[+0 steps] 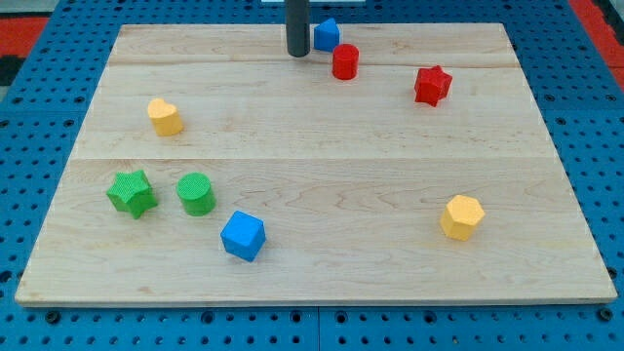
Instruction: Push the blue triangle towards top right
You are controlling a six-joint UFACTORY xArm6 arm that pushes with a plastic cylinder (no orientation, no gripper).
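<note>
The blue triangle [326,34] sits near the top edge of the wooden board [312,127], a little right of centre. My tip [296,53] is the lower end of a dark rod that comes down from the view's top; it stands just left of the blue triangle, close to it or touching it. A red cylinder [345,61] stands just below and right of the blue triangle.
A red star [432,85] lies at the upper right. A yellow block [165,116] is at the left. A green star [131,192] and a green cylinder [196,193] are at the lower left, with a blue cube [243,235] below them. A yellow hexagon [462,216] is at the lower right.
</note>
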